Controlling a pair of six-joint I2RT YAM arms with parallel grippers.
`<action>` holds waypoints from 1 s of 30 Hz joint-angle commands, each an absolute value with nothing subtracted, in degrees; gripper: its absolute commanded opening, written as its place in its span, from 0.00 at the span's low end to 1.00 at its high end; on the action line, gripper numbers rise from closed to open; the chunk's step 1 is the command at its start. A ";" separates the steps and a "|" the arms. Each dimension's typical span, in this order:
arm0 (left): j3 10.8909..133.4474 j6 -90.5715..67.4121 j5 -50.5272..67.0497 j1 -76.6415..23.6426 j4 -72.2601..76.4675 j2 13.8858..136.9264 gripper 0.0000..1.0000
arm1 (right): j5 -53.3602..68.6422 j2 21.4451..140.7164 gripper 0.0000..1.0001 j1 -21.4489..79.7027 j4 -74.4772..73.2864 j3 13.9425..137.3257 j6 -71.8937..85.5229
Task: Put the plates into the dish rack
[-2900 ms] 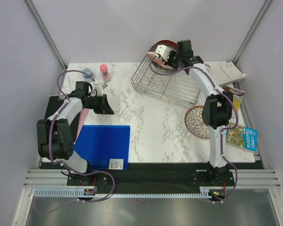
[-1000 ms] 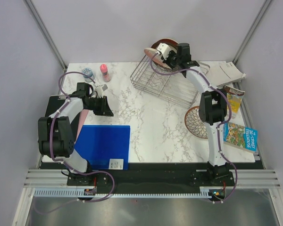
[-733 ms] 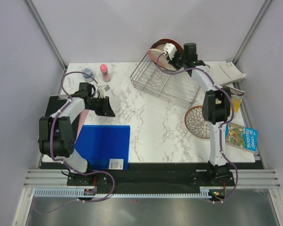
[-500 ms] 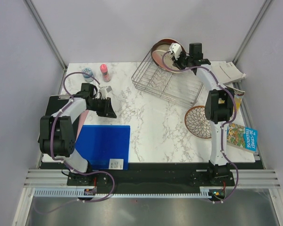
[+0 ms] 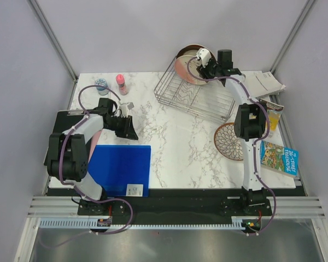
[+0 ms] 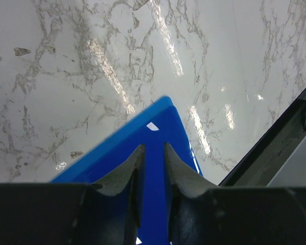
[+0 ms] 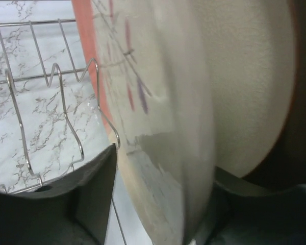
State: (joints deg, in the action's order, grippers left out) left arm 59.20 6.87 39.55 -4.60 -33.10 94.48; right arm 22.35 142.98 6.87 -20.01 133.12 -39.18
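Observation:
The dish rack point(image 5: 194, 101) stands at the back of the table. Two plates stand on edge at its far end point(image 5: 186, 64). In the right wrist view the cream-pink plate with the twig mark point(image 7: 158, 102) is in the middle, its red-orange strip point(image 7: 84, 30) is on the left, and the cream plate with the dark rim point(image 7: 250, 76) is on its right. My right gripper point(image 7: 158, 204) straddles the cream-pink plate's rim, open, with a gap at the left finger point(image 7: 89, 196). The brown-and-white petal-pattern plate point(image 5: 229, 141) lies flat on the table. My left gripper point(image 6: 153, 153) hangs empty, slightly open.
A blue board point(image 5: 123, 169) lies at the front left, its corner point(image 6: 163, 122) under the left fingers. A pink bottle point(image 5: 121, 83) and a small jar point(image 5: 101, 84) stand at the back left. Papers point(image 5: 265, 83) and books point(image 5: 279, 155) lie along the right edge.
My right arm swung the cream-pink plate rightward along the rack's far end, set it on edge and opened its jaws. The left gripper drifted right and nearer, over the blue board's corner.

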 commanded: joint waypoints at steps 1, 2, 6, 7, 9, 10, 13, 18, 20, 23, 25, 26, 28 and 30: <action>59.06 6.59 41.40 -5.36 -33.14 94.66 0.27 | 16.17 139.42 0.69 4.22 -12.05 130.44 -40.78; 59.24 6.59 41.40 -5.36 -33.05 94.66 0.28 | 16.08 138.18 0.73 4.31 -11.35 129.21 -40.69; 60.55 6.42 41.66 -5.36 -32.61 94.13 0.30 | 16.70 130.79 0.87 4.57 -8.26 120.96 -40.34; 60.56 6.24 41.83 -5.45 -32.43 94.04 0.31 | 16.70 128.26 0.87 4.66 -8.09 119.81 -40.52; 61.08 5.80 41.75 -5.45 -31.38 93.52 0.35 | 16.61 125.78 0.91 4.92 -7.65 116.48 -40.52; 61.43 5.02 41.66 -5.45 -31.03 93.52 0.36 | 16.44 123.51 0.91 5.01 -6.78 115.50 -40.17; 63.62 1.87 41.31 -5.89 -28.92 93.16 0.41 | 15.13 119.38 0.98 5.10 -6.77 112.16 -38.94; 76.35 -1.58 39.74 -14.64 -27.68 96.67 0.47 | 10.20 109.97 0.98 4.49 -5.28 99.89 -39.20; 83.97 -1.15 38.24 -17.91 -27.95 100.62 0.49 | 9.76 104.43 0.98 3.52 -3.52 95.12 -39.29; 93.91 2.09 37.36 -23.80 -29.35 106.67 0.52 | 9.14 98.54 0.98 1.94 -2.55 87.82 -37.89; 98.07 6.12 36.57 -28.55 -29.36 109.67 0.55 | 9.23 95.12 0.98 0.80 -2.64 84.39 -35.09; 102.09 7.89 36.04 -30.13 -29.36 112.82 0.56 | 9.40 94.05 0.98 0.27 -2.72 83.24 -34.72; 106.24 13.15 33.76 -34.27 -29.53 116.18 0.57 | 9.05 91.08 0.98 0.18 -3.25 79.90 -34.54; 112.66 16.25 32.00 -36.38 -29.97 121.78 0.57 | 9.23 88.87 0.98 -1.67 -3.78 77.19 -34.54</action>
State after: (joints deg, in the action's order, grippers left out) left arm 103.35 6.15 35.88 -31.94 -28.91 113.62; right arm 9.91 93.95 -0.10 -4.34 81.56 -36.69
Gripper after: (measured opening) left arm 0.569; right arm 0.982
